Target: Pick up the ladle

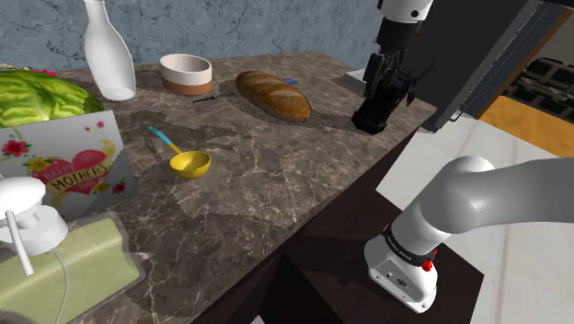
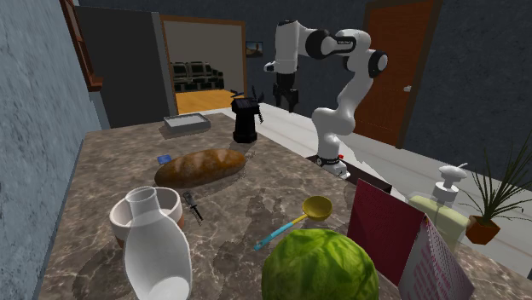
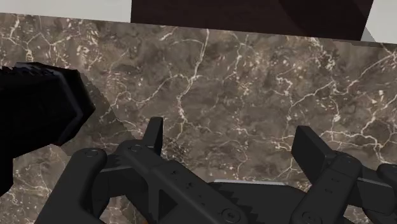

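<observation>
Hovering over the dark marble counter [image 1: 276, 184], the black gripper [image 3: 232, 145] holds its fingers [image 3: 154, 135] well apart, clasping nothing, just beside a black boxy object [image 1: 373, 116] near the counter's edge. The ladle [image 1: 187, 160], with a yellow bowl and a blue handle, lies on the counter well apart from the gripper, between a bread loaf [image 1: 273, 94] and a greeting card [image 1: 69, 166] whose heart reads "MOTHER'S".

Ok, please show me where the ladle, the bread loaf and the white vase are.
ladle [image 1: 190, 165], shoulder view, on its yellow bowl.
bread loaf [image 1: 273, 95], shoulder view, on the middle of its crust.
white vase [image 1: 109, 63], shoulder view, on its body.
</observation>
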Robot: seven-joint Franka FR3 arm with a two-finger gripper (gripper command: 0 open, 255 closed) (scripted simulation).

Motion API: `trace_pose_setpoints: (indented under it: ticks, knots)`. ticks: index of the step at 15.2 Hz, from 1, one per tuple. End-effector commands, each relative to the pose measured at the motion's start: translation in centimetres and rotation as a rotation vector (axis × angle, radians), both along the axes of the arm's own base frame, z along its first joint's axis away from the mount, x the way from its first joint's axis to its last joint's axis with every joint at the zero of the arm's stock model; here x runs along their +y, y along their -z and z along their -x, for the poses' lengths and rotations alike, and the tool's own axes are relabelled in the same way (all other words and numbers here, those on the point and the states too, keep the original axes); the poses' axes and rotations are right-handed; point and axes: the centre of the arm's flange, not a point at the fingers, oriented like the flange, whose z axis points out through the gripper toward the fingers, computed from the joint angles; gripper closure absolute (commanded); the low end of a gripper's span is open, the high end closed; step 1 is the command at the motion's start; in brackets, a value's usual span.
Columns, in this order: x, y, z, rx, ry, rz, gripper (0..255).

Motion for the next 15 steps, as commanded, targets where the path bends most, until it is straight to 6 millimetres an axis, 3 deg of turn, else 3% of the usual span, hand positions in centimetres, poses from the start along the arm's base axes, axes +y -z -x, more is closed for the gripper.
trace_pose_setpoints:
  ticks: [1,15]
  knots:
    - [0.0,0.0,0.0,0.000,0.000,0.000,0]
    - [13.3,7.5,-7.7,0.001,0.009,-0.106,0]
